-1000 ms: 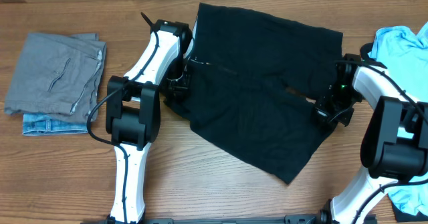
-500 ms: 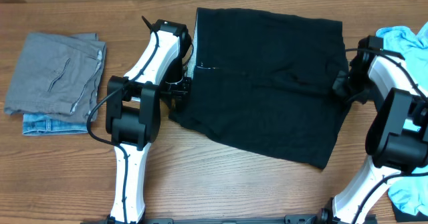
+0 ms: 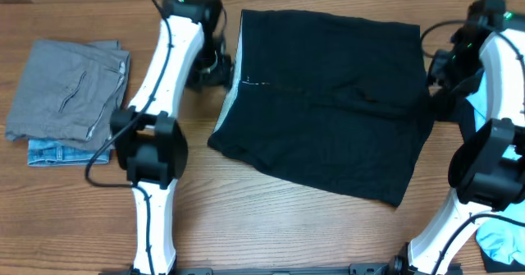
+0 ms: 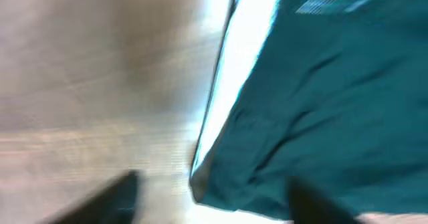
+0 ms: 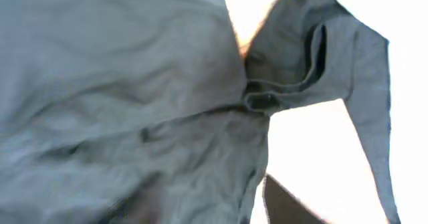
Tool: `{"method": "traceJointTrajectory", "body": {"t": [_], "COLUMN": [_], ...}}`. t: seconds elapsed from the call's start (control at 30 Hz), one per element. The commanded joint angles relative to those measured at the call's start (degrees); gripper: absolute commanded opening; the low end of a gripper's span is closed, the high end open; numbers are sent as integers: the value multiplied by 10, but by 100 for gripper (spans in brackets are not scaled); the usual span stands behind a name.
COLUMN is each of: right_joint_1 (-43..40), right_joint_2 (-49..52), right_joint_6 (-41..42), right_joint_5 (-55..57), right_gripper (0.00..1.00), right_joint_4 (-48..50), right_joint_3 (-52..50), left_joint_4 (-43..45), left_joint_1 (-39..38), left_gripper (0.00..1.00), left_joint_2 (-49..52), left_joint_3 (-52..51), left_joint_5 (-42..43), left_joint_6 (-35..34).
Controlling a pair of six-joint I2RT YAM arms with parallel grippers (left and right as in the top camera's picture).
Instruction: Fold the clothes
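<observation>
Overhead: black garment [image 3: 328,103] spread flat mid-table, lower edge slanting. Left gripper [image 3: 207,66] just beside its upper left edge. Right gripper [image 3: 441,82] at its right edge, contact unclear. Grey trousers [image 3: 70,90] stacked on blue jeans [image 3: 53,153], far left, well apart.

Left wrist: blurred. Fingertips [image 4: 117,197] set wide, gripping nothing, garment hem below on wooden table [image 4: 80,83].

Right wrist: rumpled garment, pocket opening [image 5: 314,50]. Both fingers [image 5: 287,204] visible, set apart.
</observation>
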Motion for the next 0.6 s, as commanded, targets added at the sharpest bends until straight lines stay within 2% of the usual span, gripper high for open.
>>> {"method": "traceJointTrajectory", "body": {"t": [0.0, 0.07, 0.13, 0.2, 0.23, 0.33, 0.43, 0.57], "right_joint_1": [-2, -2, -2, -2, -2, -2, -2, -2], "right_joint_2": [-3, -3, -3, -3, -3, -3, -3, -3], "right_joint_6": [-3, -3, -3, -3, -3, -3, -3, -3], "right_joint_5": [-37, -37, -37, -37, -37, -37, -37, -37], "right_gripper": [100, 100, 100, 100, 100, 100, 100, 100], "right_joint_4": [-45, -55, -59, -56, -54, -43, -32, -18], "right_joint_3": [57, 57, 56, 56, 56, 56, 56, 56], "left_joint_4": [37, 59, 78, 100, 110, 131, 132, 133], "left_joint_1": [-1, -1, 1, 2, 2, 5, 8, 9], "left_gripper": [97, 88, 74, 62, 60, 59, 63, 64], "left_joint_2": [-22, -7, 6, 13, 14, 18, 26, 47], "left_joint_3": [19, 19, 19, 19, 19, 18, 18, 17], "left_joint_5": [95, 112, 139, 202, 228, 224, 214, 210], "left_joint_6": [62, 71, 72, 96, 106, 102, 92, 92]}}
